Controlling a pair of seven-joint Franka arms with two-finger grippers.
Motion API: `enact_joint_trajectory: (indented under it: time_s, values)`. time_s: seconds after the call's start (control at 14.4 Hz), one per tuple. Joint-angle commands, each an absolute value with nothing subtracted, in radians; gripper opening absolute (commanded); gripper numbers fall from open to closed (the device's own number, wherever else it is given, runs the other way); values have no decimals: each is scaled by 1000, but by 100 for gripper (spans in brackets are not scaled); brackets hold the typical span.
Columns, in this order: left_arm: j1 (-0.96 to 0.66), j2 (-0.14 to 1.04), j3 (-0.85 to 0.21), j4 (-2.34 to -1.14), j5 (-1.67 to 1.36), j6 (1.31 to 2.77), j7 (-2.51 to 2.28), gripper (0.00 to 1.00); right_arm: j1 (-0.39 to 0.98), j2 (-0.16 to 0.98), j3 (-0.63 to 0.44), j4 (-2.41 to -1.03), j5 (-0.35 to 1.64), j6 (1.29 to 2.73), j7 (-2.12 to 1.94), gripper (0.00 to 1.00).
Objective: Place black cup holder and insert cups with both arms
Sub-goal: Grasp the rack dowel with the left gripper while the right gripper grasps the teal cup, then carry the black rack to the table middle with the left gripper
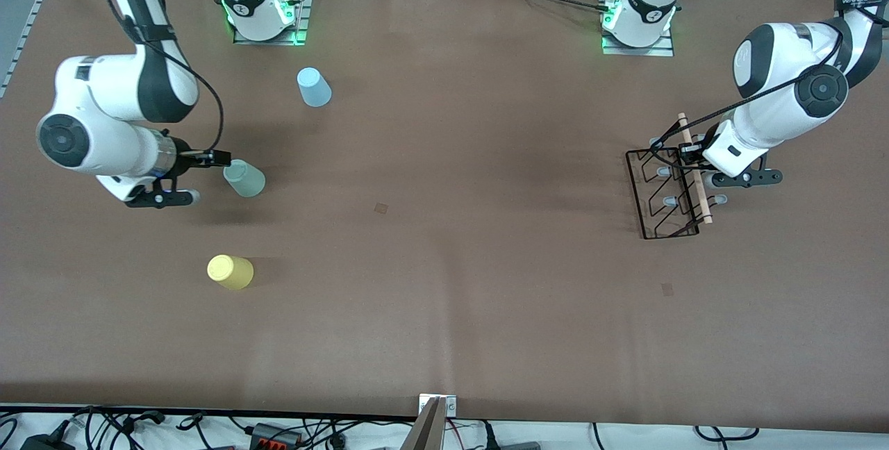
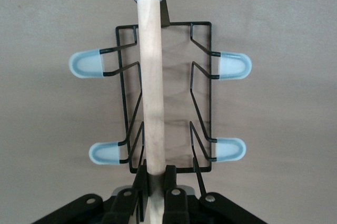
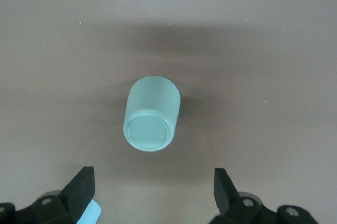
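Step in hand, as I read it: grabbing the rack, with the first cup lined up — nothing placed or inserted yet.

Near to far on the desk [image 1: 444, 339]: yellow cup [image 1: 230, 271] nearest the front camera, toward the right arm's end, upside down. Farther, the mint green cup [image 1: 244, 178] — right pincer [image 3: 152, 190] sits just beside it, jaws wide apart, holding nothing; in the right wrist view the cup stands base up ahead of the two fingers, untouched. Farthest is the light blue cup [image 1: 314, 87], also base up.

Toward the left arm's end: black cup holder [image 1: 668, 189] standing upright on the desk, wooden rod [image 2: 151, 92] running along it. Left pincer [image 2: 154, 184] is closed near the rod's middle — left wrist view shows the fingers clamped either side of the wood.

Next move, judged: left arm lifts the rack by the rod and sets it down in an open part of the desk; grip is near the middle. Right arm needs to close on the mint cup.

Count: three cups, one rack, four light-blue-tipped pegs [image 2: 87, 64] visible in the left wrist view, two arms.
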State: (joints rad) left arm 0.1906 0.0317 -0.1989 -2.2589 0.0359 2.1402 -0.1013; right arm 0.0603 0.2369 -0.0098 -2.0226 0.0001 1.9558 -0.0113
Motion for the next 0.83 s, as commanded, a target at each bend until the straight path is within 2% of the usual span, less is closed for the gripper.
enact_joint_trajectory:
  time_s: [0.0, 0.28, 0.49, 0.76]
  values:
    - [186, 15, -253, -2165, 41, 1993, -152, 1, 90, 273, -8, -2040, -3, 2018, -18, 100]
    - [186, 46, -392, -1982, 38, 1814, -253, 1, 95, 328, -6, -2054, -2, 2081, -17, 100]
    - [170, 90, -536, -1860, 15, 1748, -361, 1, 95, 328, -8, -2097, -2, 2118, -18, 100]
    - [120, 185, -633, -1747, 12, 1724, -544, 1, 87, 330, -8, -2111, -2, 2118, -18, 100]
